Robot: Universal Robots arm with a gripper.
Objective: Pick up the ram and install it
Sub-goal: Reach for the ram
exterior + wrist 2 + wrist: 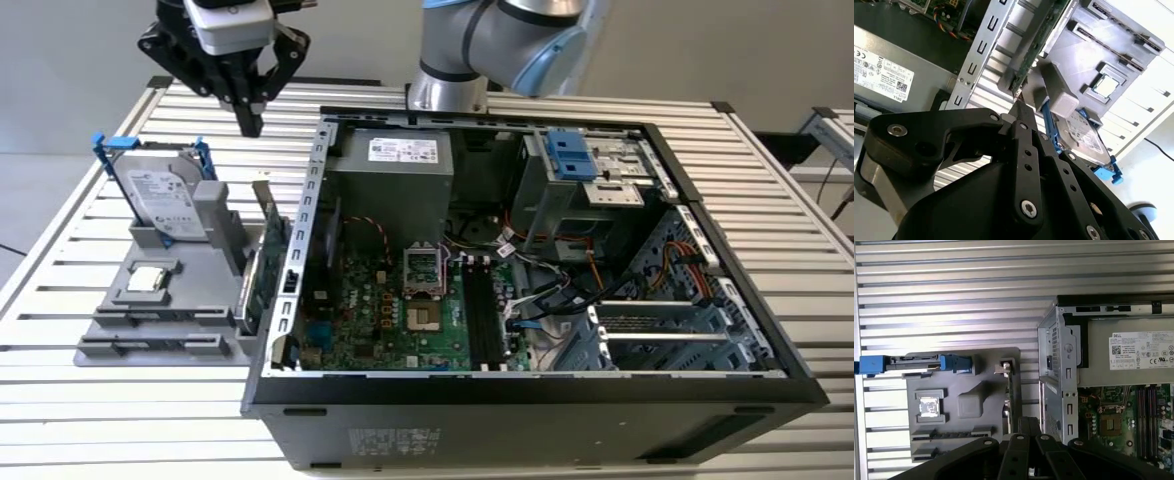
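Observation:
The ram [1033, 47] is a thin dark strip standing on edge in the grey holder tray [160, 300], in one of the two long holders. In the exterior view the ram [264, 207] is at the near end of the tray. It looks like a narrow line [1010, 390] in the first wrist view. My gripper [250, 125] hangs high up, well beyond it and to its right. The black fingers [1024, 117] are pressed together with nothing between them. The motherboard's black slots [482, 320] lie inside the case.
A silver hard drive with blue rails [167, 200] stands at the tray's far end, and a processor [151, 280] lies flat on the tray. A larger green card [276, 275] stands beside the case wall. The case's metal wall [1059, 380] rises close to the tray. The table is slatted metal.

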